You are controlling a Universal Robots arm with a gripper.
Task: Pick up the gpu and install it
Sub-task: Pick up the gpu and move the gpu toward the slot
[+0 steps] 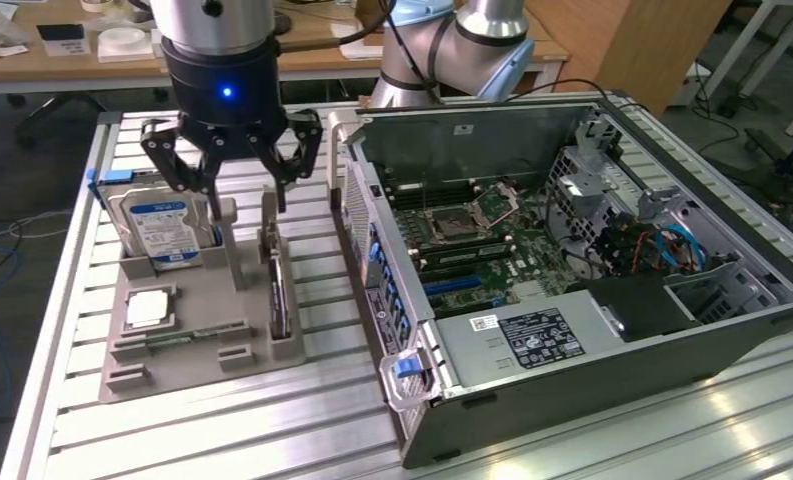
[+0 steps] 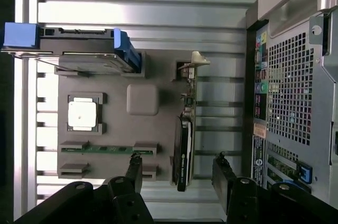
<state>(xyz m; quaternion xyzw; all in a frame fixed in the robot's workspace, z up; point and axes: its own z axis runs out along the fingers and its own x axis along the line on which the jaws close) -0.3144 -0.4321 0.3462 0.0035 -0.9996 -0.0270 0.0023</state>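
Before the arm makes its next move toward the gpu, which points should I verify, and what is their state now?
1. Gripper open: ok.
2. Gripper holding nothing: ok.
3. gpu standing on edge in the grey holder: ok.
4. gpu lying between the two fingers in the wrist view: ok.
5. Computer case side open, motherboard exposed: ok.
6. Expansion slot on the motherboard free: cannot tell.

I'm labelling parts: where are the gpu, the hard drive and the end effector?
gpu [image 2: 182, 150], wrist view, its black body.
hard drive [image 1: 165, 225], exterior view, its blue-white label.
end effector [image 1: 241, 198], exterior view, midway between its open fingertips.
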